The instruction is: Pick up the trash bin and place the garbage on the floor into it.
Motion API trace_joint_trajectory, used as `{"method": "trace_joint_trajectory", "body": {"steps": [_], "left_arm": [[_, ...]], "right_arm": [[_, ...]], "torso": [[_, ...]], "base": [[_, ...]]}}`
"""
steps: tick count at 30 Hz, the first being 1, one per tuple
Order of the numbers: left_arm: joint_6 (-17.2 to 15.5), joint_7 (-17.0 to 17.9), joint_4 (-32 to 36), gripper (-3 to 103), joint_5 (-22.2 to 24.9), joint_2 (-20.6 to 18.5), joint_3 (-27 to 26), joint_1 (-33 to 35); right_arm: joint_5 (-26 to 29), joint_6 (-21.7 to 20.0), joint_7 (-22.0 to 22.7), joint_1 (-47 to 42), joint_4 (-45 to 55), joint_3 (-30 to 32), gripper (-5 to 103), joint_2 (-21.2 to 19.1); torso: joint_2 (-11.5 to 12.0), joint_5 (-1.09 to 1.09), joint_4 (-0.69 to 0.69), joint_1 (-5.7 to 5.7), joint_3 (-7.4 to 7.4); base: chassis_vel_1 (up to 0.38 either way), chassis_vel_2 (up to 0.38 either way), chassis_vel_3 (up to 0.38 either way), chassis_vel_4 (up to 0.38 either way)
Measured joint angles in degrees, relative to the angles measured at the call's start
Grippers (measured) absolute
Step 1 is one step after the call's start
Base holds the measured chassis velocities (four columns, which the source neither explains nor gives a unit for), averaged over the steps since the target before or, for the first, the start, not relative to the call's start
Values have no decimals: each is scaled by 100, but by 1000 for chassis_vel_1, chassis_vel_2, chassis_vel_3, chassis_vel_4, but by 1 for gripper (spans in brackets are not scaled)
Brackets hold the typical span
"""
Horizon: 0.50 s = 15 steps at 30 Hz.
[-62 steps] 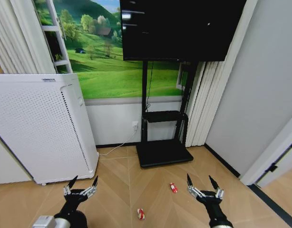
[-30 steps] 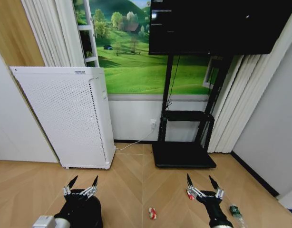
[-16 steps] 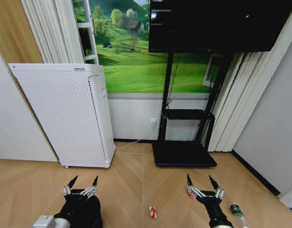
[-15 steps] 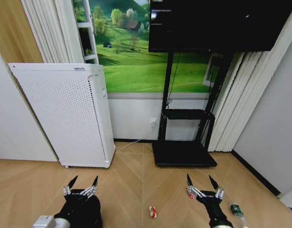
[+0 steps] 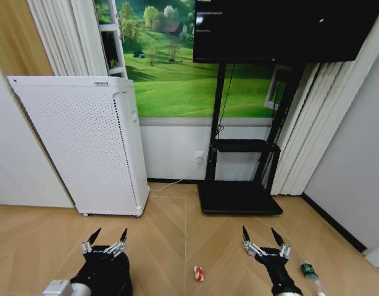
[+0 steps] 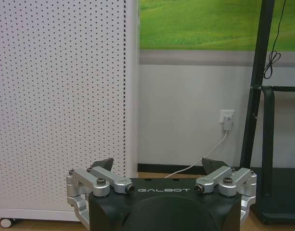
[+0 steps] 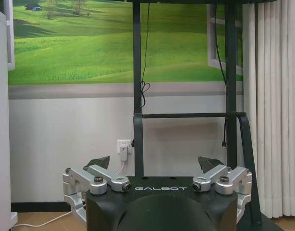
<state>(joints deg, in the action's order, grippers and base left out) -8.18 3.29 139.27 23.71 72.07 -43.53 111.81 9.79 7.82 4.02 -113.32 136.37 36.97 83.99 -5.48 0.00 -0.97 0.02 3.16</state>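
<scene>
While both the left gripper (image 5: 107, 242) and right gripper (image 5: 263, 241) hang spread and empty, turn on until the mesh bin appears, noting the red-and-white crumpled wrapper (image 5: 199, 273) lies between them and the small green-labelled bottle (image 5: 309, 270) just outside the right.

Wood floor (image 5: 47, 234); red wrapper (image 5: 199, 273); bottle (image 5: 310, 271)

Smooth wood-look floor (image 5: 165, 234) in herringbone, white perforated matt plastic appliance (image 5: 84, 148), glossy black screen (image 5: 270, 28), black metal stand (image 5: 239, 197), left end effector (image 6: 162, 180) matt black body, bare metal fingers (image 6: 97, 180)
</scene>
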Motion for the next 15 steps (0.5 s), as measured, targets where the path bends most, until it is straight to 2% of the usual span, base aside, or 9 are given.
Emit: {"method": "trace_joint_trajectory", "body": {"steps": [5, 15], "left_arm": [[0, 0, 0, 100, 0, 0, 0, 0], [0, 0, 0, 100, 0, 0, 0, 0]], "right_arm": [[0, 0, 0, 0, 0, 0, 100, 0], [0, 0, 0, 0, 0, 0, 100, 0]], "torso": [[105, 0, 0, 0, -108], [122, 0, 0, -2, -131]], "base": [[0, 0, 0, 0], [0, 0, 0, 0]]}}
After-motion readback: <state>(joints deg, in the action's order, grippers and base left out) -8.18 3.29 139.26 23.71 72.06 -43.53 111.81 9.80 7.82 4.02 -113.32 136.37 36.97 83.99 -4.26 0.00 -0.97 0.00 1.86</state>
